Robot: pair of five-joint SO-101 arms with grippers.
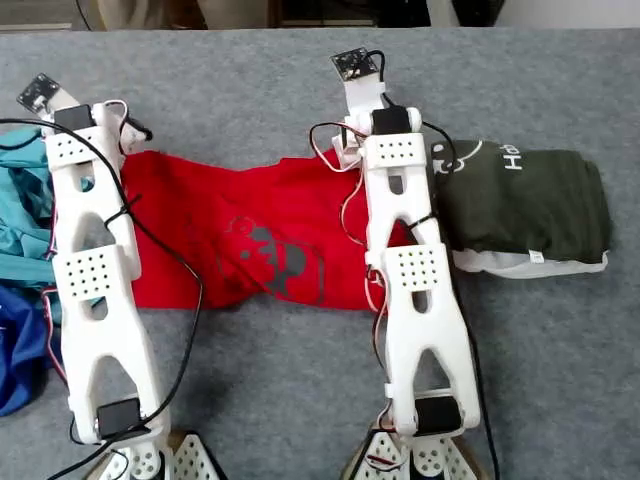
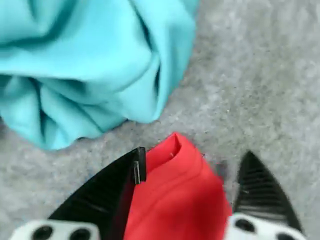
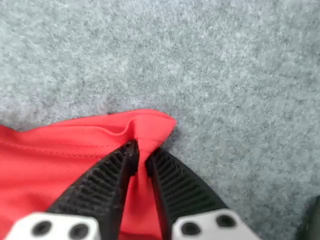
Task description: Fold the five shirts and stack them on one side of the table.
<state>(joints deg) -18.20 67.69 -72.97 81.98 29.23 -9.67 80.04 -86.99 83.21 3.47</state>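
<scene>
A red shirt (image 1: 200, 215) with a dark print lies spread across the grey table between my two arms. My left gripper (image 2: 194, 154) is open, and a far corner of the red shirt (image 2: 175, 200) bunches between its fingers: one finger touches the cloth, the other stands a little apart. In the high view the left gripper (image 1: 125, 135) sits at the shirt's far left corner. My right gripper (image 3: 141, 149) is shut on the other far corner of the red shirt (image 3: 60, 155), pinching a fold; in the high view the right gripper (image 1: 345, 155) is near the shirt's far right edge.
A folded dark green shirt (image 1: 525, 205) rests on a folded white shirt (image 1: 530, 263) at the right. A crumpled teal shirt (image 2: 90, 60) lies close to the left gripper, seen as the teal shirt (image 1: 20, 210) at the left edge above a blue shirt (image 1: 20, 350).
</scene>
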